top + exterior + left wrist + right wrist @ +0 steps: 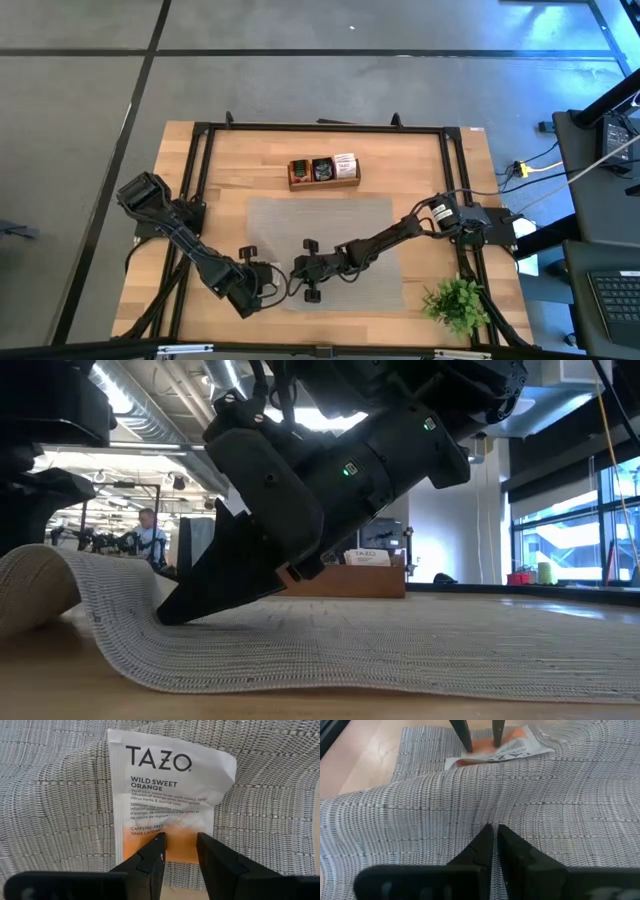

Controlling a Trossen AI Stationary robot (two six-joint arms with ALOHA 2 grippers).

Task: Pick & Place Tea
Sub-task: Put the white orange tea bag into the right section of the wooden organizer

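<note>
The left hand [179,851] stands open, holding nothing, fingers straddling the orange end of a white tea sachet [167,795] lying flat on the woven mat [50,795]; its long axis runs straight ahead. The right hand [495,840], nearly closed and empty, sits farther off.

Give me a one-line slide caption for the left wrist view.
Left gripper open over the orange end of a white Tazo tea sachet lying on the rumpled grey woven mat.
</note>
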